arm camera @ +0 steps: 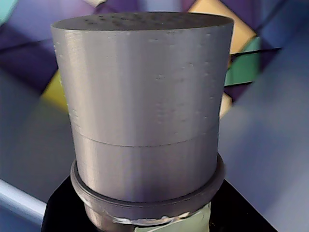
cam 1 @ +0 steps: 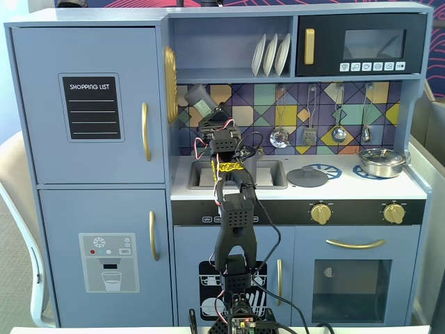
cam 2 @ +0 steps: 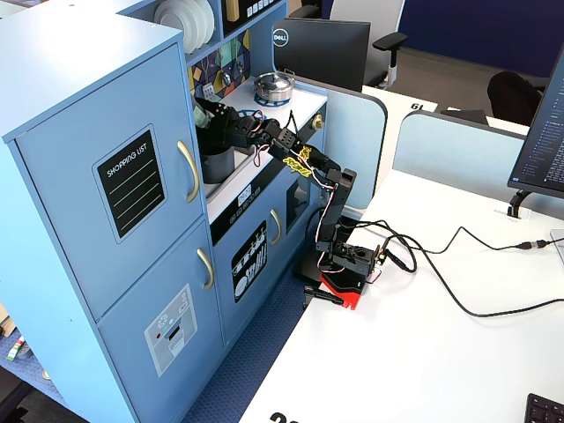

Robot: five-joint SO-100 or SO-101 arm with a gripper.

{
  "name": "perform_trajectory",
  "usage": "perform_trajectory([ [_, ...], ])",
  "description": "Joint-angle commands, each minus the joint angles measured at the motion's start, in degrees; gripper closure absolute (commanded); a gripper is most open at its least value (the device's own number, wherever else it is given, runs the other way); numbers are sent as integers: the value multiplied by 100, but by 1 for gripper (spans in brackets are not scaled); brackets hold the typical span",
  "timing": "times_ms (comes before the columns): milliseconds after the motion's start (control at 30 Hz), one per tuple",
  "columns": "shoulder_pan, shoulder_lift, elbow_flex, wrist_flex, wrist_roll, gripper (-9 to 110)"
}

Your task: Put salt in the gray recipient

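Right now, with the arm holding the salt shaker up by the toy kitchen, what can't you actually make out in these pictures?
- Gripper: fingers unseen; in the wrist view the salt shaker fills the frame.
- Shaker label: cut off by the wrist view's bottom edge.
- Gray pot: its inside is not visible; in a fixed view the arm covers the pot.
- Whether salt is falling: too small to tell.

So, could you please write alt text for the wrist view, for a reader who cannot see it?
A gray cylindrical salt shaker fills the frame, its perforated top facing up and away and a strip of pale green label at the bottom edge. Behind it, blurred, are colorful geometric tiles and a blue surface.
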Motion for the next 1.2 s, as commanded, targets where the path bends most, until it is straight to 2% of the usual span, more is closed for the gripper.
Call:
perform_trajectory([
  [0, 185, 369, 114, -123, -141, 101],
  [300, 571, 932, 1143, -97, -237, 101],
  [600, -114, 202, -519, -114, -431, 101],
  [733, -132, 105, -712, -105, -404, 101],
  [1033, 624, 1160, 1459, -132, -272, 101],
  [1167, 606, 1441, 1784, -185, -325, 101],
])
